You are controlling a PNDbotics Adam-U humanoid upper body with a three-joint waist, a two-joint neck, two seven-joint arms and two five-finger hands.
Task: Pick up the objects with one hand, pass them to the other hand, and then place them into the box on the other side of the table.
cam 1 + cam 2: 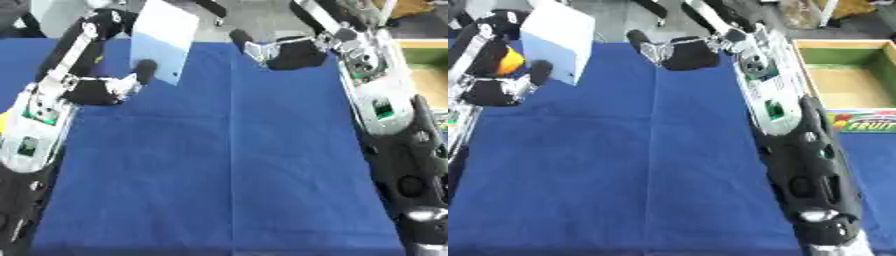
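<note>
Left hand (114, 87) pinching a pale blue box (162, 40), right hand (677, 52) open empty nearby, box (846, 75) far right, orange thing (511, 61) behind.

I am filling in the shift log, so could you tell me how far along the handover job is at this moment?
Picked up: the left hand holds a pale blue box upright above the blue table. In hand: the handover, as the right hand hangs near it, apart and holding nothing. Left: passing it across and placing it in the open box on the right side, which looks empty where visible.
</note>
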